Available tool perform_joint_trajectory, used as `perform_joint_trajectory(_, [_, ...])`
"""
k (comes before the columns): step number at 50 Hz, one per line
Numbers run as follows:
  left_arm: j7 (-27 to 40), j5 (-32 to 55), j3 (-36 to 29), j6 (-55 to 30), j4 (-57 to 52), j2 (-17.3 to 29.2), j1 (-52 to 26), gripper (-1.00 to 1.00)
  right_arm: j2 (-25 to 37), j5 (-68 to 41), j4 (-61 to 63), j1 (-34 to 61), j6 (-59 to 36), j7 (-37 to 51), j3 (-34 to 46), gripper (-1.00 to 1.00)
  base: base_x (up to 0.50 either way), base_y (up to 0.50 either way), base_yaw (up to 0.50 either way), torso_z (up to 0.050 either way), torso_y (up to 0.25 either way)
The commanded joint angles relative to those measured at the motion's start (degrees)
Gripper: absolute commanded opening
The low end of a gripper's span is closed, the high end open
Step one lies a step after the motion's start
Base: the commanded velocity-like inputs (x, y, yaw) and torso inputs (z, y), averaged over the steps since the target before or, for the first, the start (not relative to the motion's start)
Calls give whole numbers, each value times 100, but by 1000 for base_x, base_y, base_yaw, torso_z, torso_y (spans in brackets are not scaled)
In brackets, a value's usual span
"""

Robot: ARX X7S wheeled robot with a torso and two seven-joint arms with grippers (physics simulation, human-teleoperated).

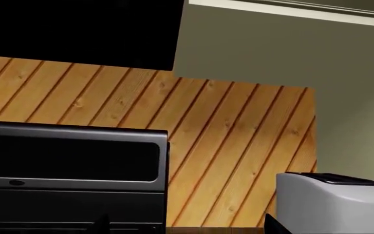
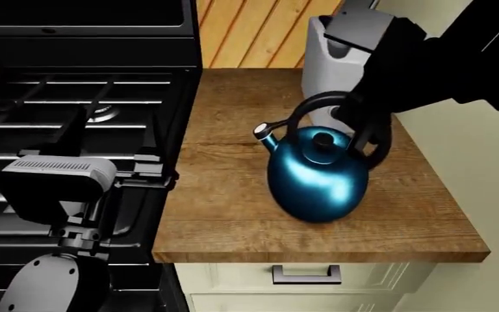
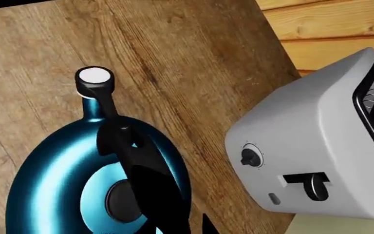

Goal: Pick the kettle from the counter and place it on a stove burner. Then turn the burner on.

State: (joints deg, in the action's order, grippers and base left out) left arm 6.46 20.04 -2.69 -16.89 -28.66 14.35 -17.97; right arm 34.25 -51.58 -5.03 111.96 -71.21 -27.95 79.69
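Counter: brown wood-plank top over cream cabinet fronts, butted against the black range on one side. Bearing: one teal kettle, upright, mid-surface; one pale grey toaster, behind the kettle, near the plank-clad wall.

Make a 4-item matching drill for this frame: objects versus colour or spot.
Column 1:
1. kettle
2. toaster
3. stove burner
4. left hand

Column 2:
A. pale grey, at the back of the counter
B. over the black grate bars
C. glossy teal-blue, mid-counter
D. silvery ring under the grate

Pairs: 1-C, 2-A, 3-D, 4-B
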Motion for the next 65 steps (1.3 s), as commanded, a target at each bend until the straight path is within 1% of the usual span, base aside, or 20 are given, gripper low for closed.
perform_joint_trajectory(1, [31, 20, -34, -4, 4, 25, -6, 100, -112, -29, 129, 425, 49, -324, 22, -100, 0, 0, 0, 0, 0])
perform_joint_trajectory(9, [67, 113, 41, -32, -78, 70, -13, 100, -456, 117, -131, 798, 279, -582, -56, -100, 0, 0, 0, 0, 0])
perform_joint_trajectory(14, [139, 190, 179, -72, -154, 118, -50, 100, -702, 281, -547, 915, 501, -739, -63, -100, 0, 0, 0, 0, 0])
perform_joint_trajectory(20, [206, 265, 332, -83, -179, 167, -85, 100, -1026, 320, -1078, 837, 618, -749, -158, -100, 0, 0, 0, 0, 3])
perform_joint_trajectory(31, [282, 376, 476, -110, -264, 226, -96, 100, -1382, 495, -1655, 728, 1060, -704, -306, -100, 0, 0, 0, 0, 0])
perform_joint_trajectory(38, [313, 460, 561, -122, -298, 260, -102, 100, -1586, 637, -1870, 703, 1328, -856, -232, -100, 398, 363, 0, 0, 0])
perform_joint_trajectory(46, [346, 522, 587, -144, -336, 278, -107, 100, -1655, 697, -1901, 723, 1443, -858, -249, -100, 398, 369, 0, 0, 3])
perform_joint_trajectory(65, [389, 599, 560, -150, -413, 309, -98, 100, -1572, 721, -1598, 811, 1452, -823, -281, -100, 1, 500, 0, 0, 2])
